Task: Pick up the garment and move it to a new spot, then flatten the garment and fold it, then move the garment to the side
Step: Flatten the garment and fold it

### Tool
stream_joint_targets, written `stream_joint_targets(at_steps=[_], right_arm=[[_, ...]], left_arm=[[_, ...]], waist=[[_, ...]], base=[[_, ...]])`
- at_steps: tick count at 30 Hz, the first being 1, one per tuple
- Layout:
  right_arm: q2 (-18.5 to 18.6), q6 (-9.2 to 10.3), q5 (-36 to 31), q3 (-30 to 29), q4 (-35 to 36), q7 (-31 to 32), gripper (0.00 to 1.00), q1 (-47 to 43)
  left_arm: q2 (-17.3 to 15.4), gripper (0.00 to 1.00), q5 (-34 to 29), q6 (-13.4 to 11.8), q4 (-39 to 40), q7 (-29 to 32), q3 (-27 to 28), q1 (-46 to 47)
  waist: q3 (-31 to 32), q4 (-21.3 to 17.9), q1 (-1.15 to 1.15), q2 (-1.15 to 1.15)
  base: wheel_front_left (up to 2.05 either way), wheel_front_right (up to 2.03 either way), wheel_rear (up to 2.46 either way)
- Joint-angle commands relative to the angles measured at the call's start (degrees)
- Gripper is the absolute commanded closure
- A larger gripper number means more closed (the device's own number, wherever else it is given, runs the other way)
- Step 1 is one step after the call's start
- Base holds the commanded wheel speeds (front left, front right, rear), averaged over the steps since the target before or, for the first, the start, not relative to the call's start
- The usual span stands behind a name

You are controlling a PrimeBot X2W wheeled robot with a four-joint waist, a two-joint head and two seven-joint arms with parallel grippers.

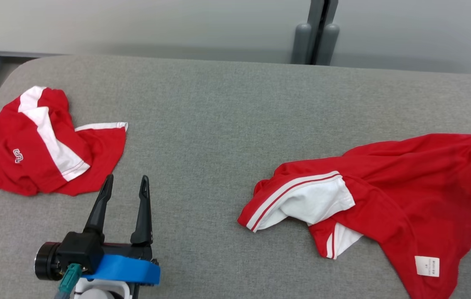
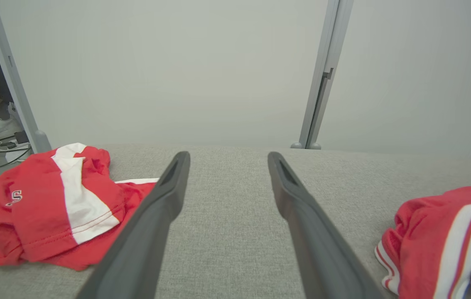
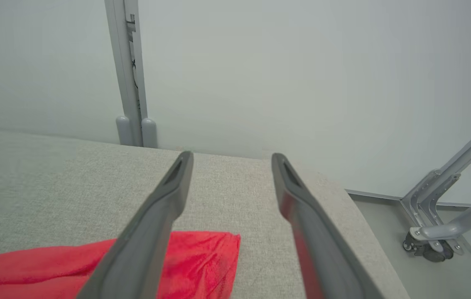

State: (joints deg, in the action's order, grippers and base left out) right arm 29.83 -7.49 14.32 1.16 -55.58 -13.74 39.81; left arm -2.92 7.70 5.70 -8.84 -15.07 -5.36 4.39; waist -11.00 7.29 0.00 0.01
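The red T-shirt [image 1: 385, 187] with white sleeves lies rumpled on the grey bench [image 1: 219, 124], well to the right of the left fingers [image 1: 142, 207], with one corner beneath the right fingers [image 3: 152, 232]. Both pairs are spread and hold nothing. A second red garment [image 1: 48, 141] sits bunched just beyond and left of the left fingers, so I judge the T-shirt is the one to handle and the pick-up has not begun. The next move calls for the right fingers to drop onto that corner and pinch it, while the left stay where they are.
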Motion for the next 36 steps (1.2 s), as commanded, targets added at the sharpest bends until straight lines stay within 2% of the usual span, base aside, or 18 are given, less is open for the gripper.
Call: stream_joint_targets(at_steps=[1, 6, 12, 17, 22, 27, 36], right_arm=[[-1.13, -0.01, -0.20, -0.45, 2.03, -0.84, 0.00, 0.04], [-5.52, -0.01, -1.50, -1.16, 14.73, -1.46, 0.00, -5.39], [-12.78, -0.01, -2.32, -0.56, 31.35, -1.47, 0.00, -16.32], [-17.53, -0.01, -3.43, -0.40, 40.95, -1.48, 0.00, -25.71], [-20.64, -0.01, -4.27, -1.00, 45.49, -1.48, 0.00, -33.66], [-23.26, -0.01, -5.22, -1.64, 47.06, -1.49, 0.00, -40.09], [-24.15, -0.01, -6.04, -1.25, 46.64, -1.49, 0.00, -41.91]], left_arm=[[0.05, 0.00, -0.45, 0.23, -0.14, -0.16, 0.47, -0.74], [0.07, 0.00, -0.96, 0.49, 0.16, -0.16, 1.66, -2.21], [0.04, 0.00, -1.44, 0.80, 0.41, -0.15, 2.43, -3.47], [0.04, 0.00, -1.63, 1.00, 0.16, -0.15, 2.55, -3.82], [0.05, 0.00, -1.89, 1.22, -0.15, -0.16, 2.29, -4.18], [0.05, 0.00, -2.14, 1.36, -0.35, -0.15, 2.21, -4.90], [0.06, 0.00, -2.32, 1.50, -1.22, -0.15, 1.39, -4.44]], waist=[[1.16, -1.00, 0.00, -0.01], [3.09, -3.27, 0.00, -0.01], [4.26, -5.31, 0.00, -0.01], [5.00, -5.93, 0.00, -0.01], [5.83, -6.06, 0.00, -0.01], [6.34, -6.20, 0.00, -0.01], [6.31, -6.80, 0.00, -0.01]], base=[[0.00, 0.00, 0.00], [0.00, 0.00, 0.00], [0.00, 0.00, 0.00], [0.00, 0.00, 0.00], [0.00, 0.00, 0.00], [0.00, 0.00, 0.00], [0.00, 0.00, 0.00]])
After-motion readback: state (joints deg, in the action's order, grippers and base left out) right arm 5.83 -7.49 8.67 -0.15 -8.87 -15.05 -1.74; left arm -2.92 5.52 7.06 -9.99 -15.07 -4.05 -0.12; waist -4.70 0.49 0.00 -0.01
